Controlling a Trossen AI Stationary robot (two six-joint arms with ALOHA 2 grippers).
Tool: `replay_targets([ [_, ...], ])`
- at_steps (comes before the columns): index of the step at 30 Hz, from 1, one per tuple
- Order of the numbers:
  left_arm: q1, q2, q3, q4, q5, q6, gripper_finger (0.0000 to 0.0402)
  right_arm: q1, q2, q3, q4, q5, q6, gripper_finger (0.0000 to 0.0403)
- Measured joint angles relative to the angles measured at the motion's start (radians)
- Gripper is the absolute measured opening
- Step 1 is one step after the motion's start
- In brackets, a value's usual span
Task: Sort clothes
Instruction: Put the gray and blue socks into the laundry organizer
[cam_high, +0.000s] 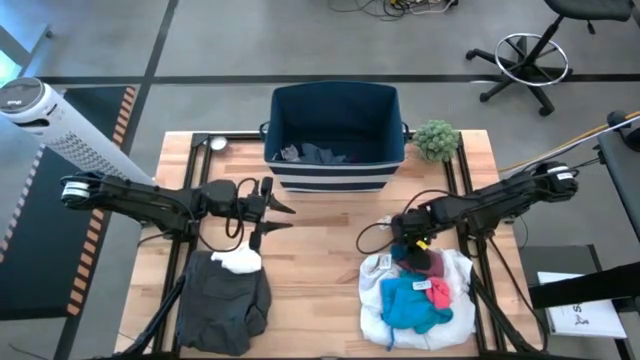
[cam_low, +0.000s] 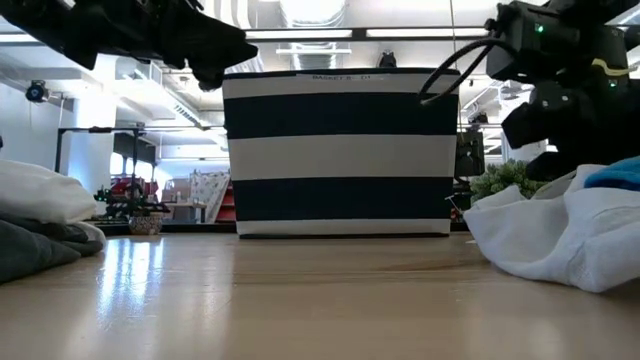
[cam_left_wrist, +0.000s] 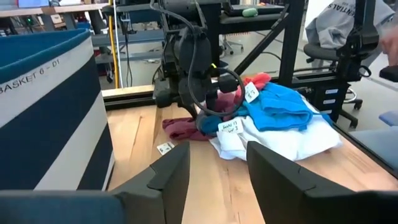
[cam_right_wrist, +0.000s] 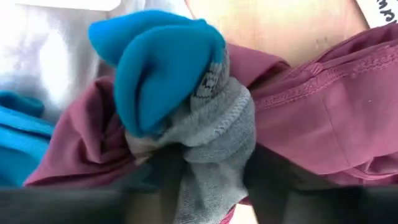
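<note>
The right gripper (cam_high: 412, 243) is down on the pile at the right of the table, its fingers pinched on a grey sock (cam_right_wrist: 214, 140) with a blue toe (cam_right_wrist: 158, 65). Maroon cloth (cam_right_wrist: 317, 121) is bunched tight around the sock on both sides. The pile itself is a white garment (cam_high: 385, 290) with a blue one (cam_high: 412, 305) and a pink piece (cam_high: 440, 293) lying on top.

The left gripper (cam_high: 272, 217) hangs open and empty in front of the navy bin (cam_high: 335, 165), well above the table. A few grey pieces (cam_high: 315, 154) already lie in the bin. At the near left, a dark grey garment (cam_high: 222, 305) lies flat with a small white piece (cam_high: 238, 262) on its far edge.

The worry is the right-hand grip. The maroon cloth sits so close around the sock that a fold may be caught with it, and a lift could drag it along and dump it in the wrong place. The hold also looks shallow, on a bunched cuff, so the sock could slip free on the way. The cable (cam_high: 375, 235) looping beside the gripper might snag the pile.
</note>
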Motion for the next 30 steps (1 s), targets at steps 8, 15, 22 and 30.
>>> replay_targets([
  [8,0.000,-0.004,0.000,0.032,-0.006,0.039,0.0100,0.000,-0.033,0.127,-0.077,0.019,-0.022,0.0017],
  [15,0.000,-0.004,0.000,0.053,-0.006,0.041,0.0073,0.000,-0.046,0.301,-0.091,0.019,-0.083,0.0029],
  [22,0.000,-0.003,0.000,0.067,-0.006,0.059,0.0079,-0.005,-0.026,0.535,-0.079,0.236,-0.205,0.0022],
  [30,0.000,-0.004,0.000,0.067,-0.006,0.091,0.0077,-0.110,0.059,0.835,-0.028,0.465,-0.387,0.0025],
])
